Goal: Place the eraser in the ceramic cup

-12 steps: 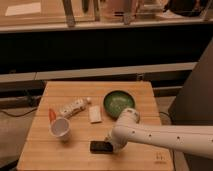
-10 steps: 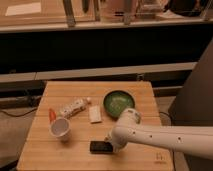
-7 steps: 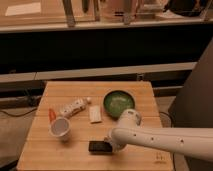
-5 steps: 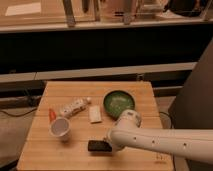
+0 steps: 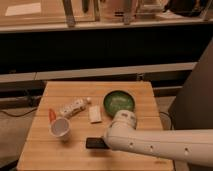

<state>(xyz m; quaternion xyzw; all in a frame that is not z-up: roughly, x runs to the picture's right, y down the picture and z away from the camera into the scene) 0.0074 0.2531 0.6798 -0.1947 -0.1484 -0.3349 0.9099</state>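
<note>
While the eraser (image 5: 94,143) is held up over the table's (image 5: 60,160) near side, right of the ceramic cup (image 5: 60,128), the gripper (image 5: 104,143) sits at its right end, closed on it. The white arm (image 5: 150,145) reaches in low from the right.

A wooden worktop (image 5: 135,90) seen from the front. A thick white arm (image 5: 160,145) lies across its front right part and closes off that corner. The hand (image 5: 104,143) is raised well above the table, at the right end of the black eraser (image 5: 94,143), mostly hidden under the wrist.

Bare wood lies open between the eraser and the white ceramic cup (image 5: 60,127), which stands to its left and a little farther back. Three things crowd the cup's far side:
- a small orange item (image 5: 51,115)
- a bottle on its side (image 5: 74,107)
- a flat white piece (image 5: 94,114)

A green bowl (image 5: 119,101) stands just behind the wrist. The back strip and the front left corner are open.
</note>
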